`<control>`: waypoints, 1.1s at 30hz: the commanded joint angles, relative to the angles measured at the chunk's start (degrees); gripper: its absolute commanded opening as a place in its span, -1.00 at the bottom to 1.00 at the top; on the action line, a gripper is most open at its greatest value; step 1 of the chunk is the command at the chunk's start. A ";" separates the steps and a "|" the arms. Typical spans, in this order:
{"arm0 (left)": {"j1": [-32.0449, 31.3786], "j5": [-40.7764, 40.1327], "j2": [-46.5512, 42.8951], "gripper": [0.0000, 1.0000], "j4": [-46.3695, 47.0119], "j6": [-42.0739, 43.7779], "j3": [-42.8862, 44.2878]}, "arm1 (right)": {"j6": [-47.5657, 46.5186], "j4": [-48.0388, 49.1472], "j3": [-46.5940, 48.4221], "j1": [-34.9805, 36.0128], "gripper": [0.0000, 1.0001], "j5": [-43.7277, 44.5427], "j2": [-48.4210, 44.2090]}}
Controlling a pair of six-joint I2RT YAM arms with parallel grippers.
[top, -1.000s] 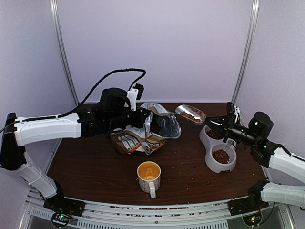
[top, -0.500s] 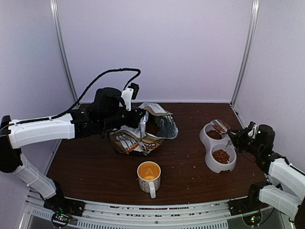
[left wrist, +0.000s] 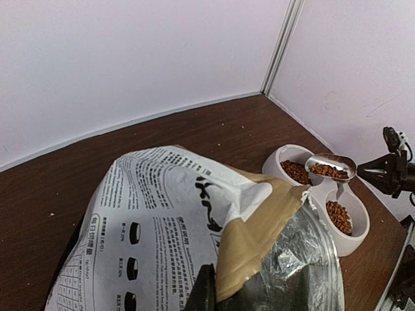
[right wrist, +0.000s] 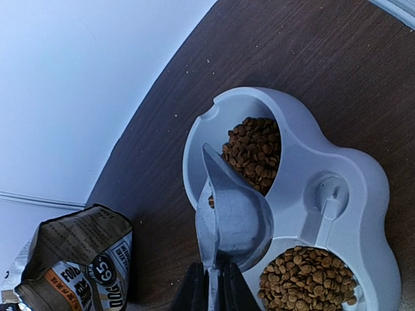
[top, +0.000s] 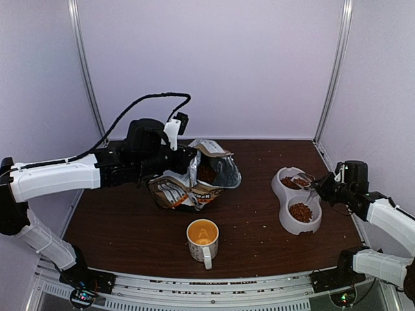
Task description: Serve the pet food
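Observation:
The pet food bag (top: 188, 184), white, tan and orange with a foil lining, lies open at the table's middle. My left gripper (top: 190, 162) is shut on its upper rim, and one dark finger (left wrist: 206, 290) shows against the tan flap (left wrist: 259, 227). My right gripper (top: 319, 189) is shut on the handle of a grey scoop (right wrist: 237, 214). The scoop (left wrist: 331, 167) holds pet food (left wrist: 327, 171) and hangs over the far compartment of the white double bowl (top: 283, 208). Both compartments hold kibble, far (right wrist: 256, 152) and near (right wrist: 305, 278).
A white mug with an orange lining (top: 203, 238) stands near the front edge, in front of the bag. Stray pellets dot the brown tabletop (top: 253, 214). White walls and metal posts close in the back and sides, and the bowl (right wrist: 363, 188) sits close to the right wall.
The right arm carried the filled scoop from beside the bag rightward and down to the far compartment, pulling back toward the right edge. The left arm and bag shifted slightly left.

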 commanded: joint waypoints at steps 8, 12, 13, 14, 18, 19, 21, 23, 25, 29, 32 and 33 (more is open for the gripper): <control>0.56 -2.05 -2.46 -1.00 1.05 1.33 -1.11 | -10.21 -11.71 10.74 -0.15 -1.00 2.76 4.64; 0.56 -1.99 -2.77 -1.00 1.07 1.85 -0.99 | -13.27 -16.38 14.79 0.14 -1.00 4.18 6.24; 0.56 -1.96 -2.86 -1.00 1.07 2.02 -1.02 | -14.04 -17.64 15.88 0.30 -1.00 4.70 6.52; 0.56 -1.92 -2.96 -1.00 1.07 2.24 -0.94 | -14.74 -19.10 16.94 0.45 -1.00 5.61 6.86; 0.56 -1.59 -3.17 -1.00 0.95 2.91 -0.77 | -18.17 -25.05 21.60 0.91 -1.00 8.72 8.14; 0.56 -1.48 -3.25 -1.00 1.04 3.07 -0.72 | -18.84 -26.87 22.62 1.06 -1.00 9.52 8.45; 0.56 -1.35 -3.39 -1.00 1.07 3.35 -0.75 | -20.67 -30.05 25.24 1.48 -1.00 11.18 9.21; 0.56 -1.25 -3.51 -1.00 1.24 3.82 -0.76 | -22.54 -33.15 28.07 1.97 -1.00 12.36 10.18; 0.56 -1.15 -3.62 -1.00 1.32 4.19 -0.77 | -24.42 -35.95 31.35 2.68 -1.00 13.17 11.28; 0.56 -1.13 -3.68 -1.00 1.49 4.73 -0.93 | -28.25 -41.76 36.85 5.18 -1.00 17.04 14.26; 0.56 -0.95 -3.70 -1.00 1.63 4.95 -0.89 | -30.17 -44.77 39.36 7.88 -1.00 21.06 16.51; 0.56 -0.81 -3.70 -1.00 1.68 5.02 -0.93 | -30.61 -45.72 40.17 8.77 -1.00 22.64 17.24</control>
